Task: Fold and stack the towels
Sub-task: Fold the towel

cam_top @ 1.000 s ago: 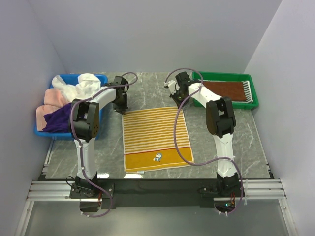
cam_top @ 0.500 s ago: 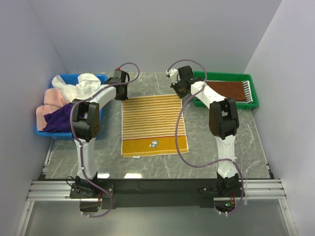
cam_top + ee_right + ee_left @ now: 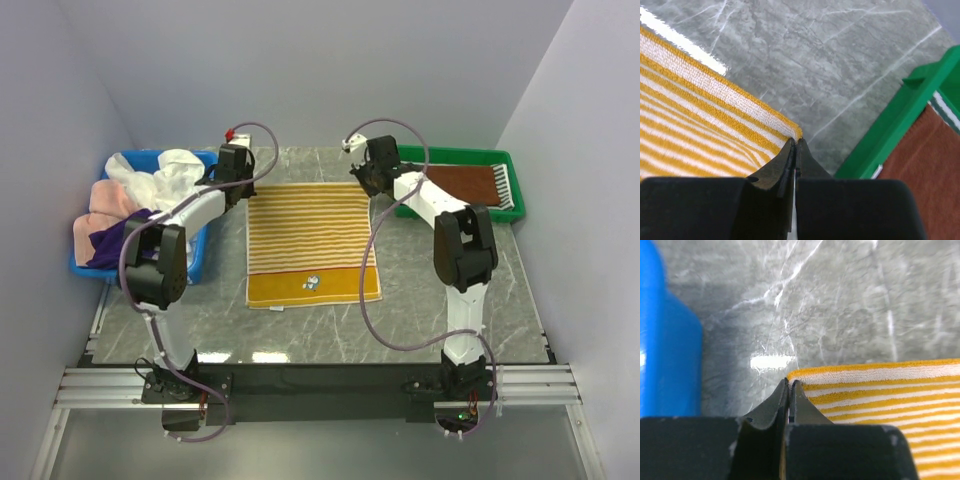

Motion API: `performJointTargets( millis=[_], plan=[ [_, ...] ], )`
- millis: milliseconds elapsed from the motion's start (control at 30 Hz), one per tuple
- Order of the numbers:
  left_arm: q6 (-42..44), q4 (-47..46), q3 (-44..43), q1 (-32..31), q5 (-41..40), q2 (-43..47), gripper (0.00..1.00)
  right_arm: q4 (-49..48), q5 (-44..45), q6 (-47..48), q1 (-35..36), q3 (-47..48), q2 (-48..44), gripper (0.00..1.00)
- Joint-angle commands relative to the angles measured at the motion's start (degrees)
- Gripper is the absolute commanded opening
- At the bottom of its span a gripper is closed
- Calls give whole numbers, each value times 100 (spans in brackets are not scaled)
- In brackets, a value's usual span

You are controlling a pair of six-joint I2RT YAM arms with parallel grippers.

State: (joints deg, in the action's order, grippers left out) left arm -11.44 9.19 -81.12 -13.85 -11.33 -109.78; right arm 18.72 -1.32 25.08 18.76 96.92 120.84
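Spread out in a single layer, far edge lifted off the grey marbled tabletop [image 3: 430, 290]: yellow-and-white striped terry towel [image 3: 312, 243], stripes running side to side, solid yellow band with a small printed figure [image 3: 312, 283] along its near edge. At the far left corner of this towel: left gripper [image 3: 790, 385], jaws pressed together with the corner hem pinched between the fingertips, tips raised above the tabletop. At the far right corner of the same towel: right gripper [image 3: 796, 142], jaws likewise closed tight on the hem. Both far corners clamped; near edge and both near corners lying free on the tabletop. Left of the striped towel, near its far left corner: blue plastic bin [image 3: 203, 158], filled with a loose heap of white towel [image 3: 165, 172], pink towel [image 3: 100, 205] and purple towel [image 3: 120, 245], all crumpled and unfolded. Right of the striped towel, just beyond its far right corner: green plastic tray [image 3: 455, 152], holding a brown towel [image 3: 455, 185] laid flat, with a white-striped strip showing at the end farthest from the striped towel. No contact between the striped towel and either the bin or the tray.
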Motion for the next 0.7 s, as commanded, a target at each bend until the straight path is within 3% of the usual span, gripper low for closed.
performJointTargets(
  millis=[0,300,667],
  plan=[
    [134,-611,447,137,-431,667,1,-483,554,6,-171,-506,-788,0],
    [-358,-1032,1783,32,-413,1757,1,-1063,861,-188,31,-2054,-1861,0],
    [-930,-1428,3242,-355,-1019,3251,1,-1863,1696,-627,479,-4005,-3302,0]
  ],
)
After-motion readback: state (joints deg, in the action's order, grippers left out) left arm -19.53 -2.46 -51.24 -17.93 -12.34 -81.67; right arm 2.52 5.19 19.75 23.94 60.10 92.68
